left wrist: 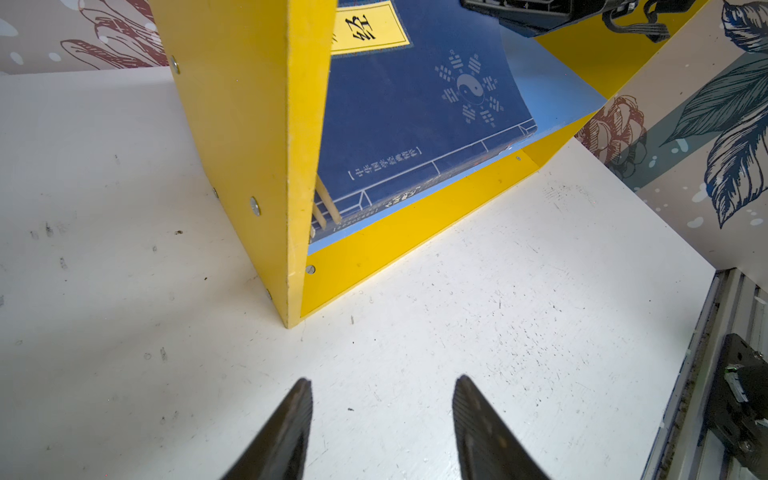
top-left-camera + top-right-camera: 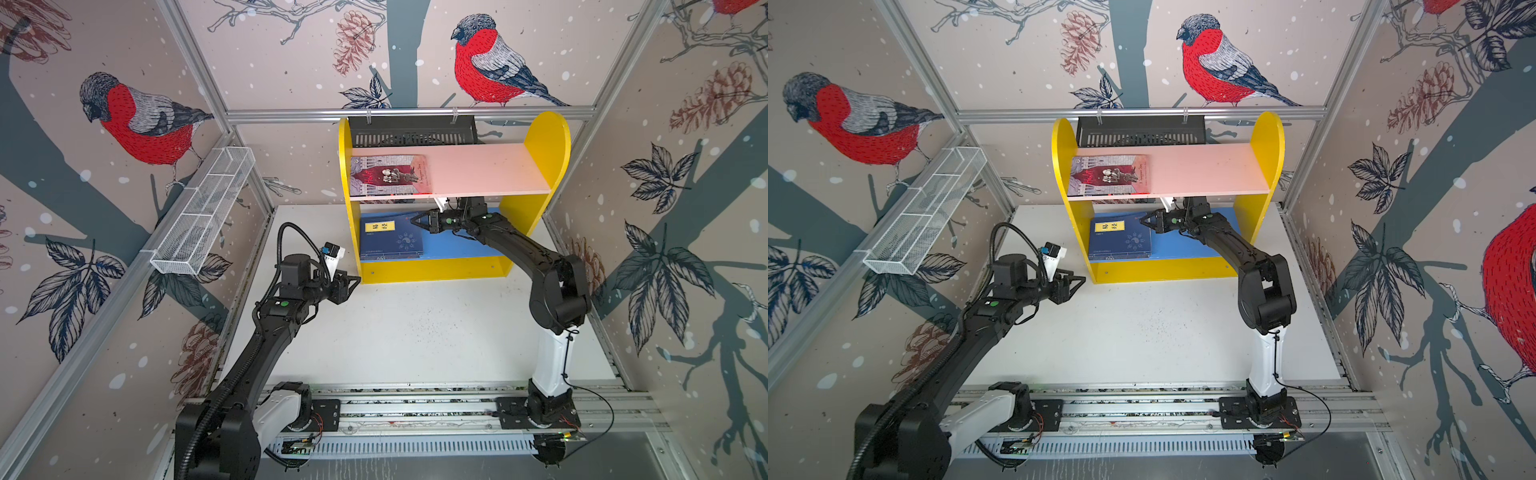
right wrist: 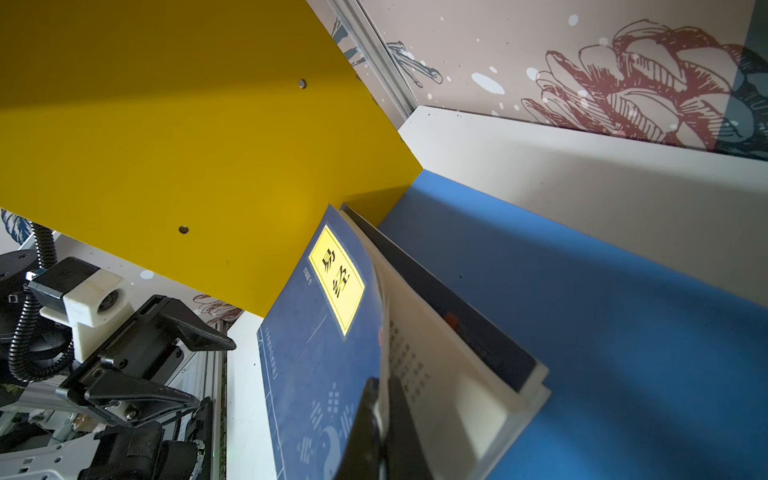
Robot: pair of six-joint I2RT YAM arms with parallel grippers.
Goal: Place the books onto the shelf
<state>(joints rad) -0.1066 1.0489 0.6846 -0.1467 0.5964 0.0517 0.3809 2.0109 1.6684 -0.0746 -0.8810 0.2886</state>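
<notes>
R pincer (image 3: 381, 388) clamped on navy book (image 3: 307, 357) cover.

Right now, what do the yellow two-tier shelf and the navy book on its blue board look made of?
Yellow two-tier shelf: likely laminated particle board, smooth semi-gloss faces; the front edge looks rough and speckled, with screw heads. Navy paperback book with yellow label: paper, matte cover; the cover curls and pale pages fan open.

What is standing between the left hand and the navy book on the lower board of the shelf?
The shelf's yellow side panel: the left hand, open, points at its front edge, and the navy book lies just beyond it on the blue board.
</notes>
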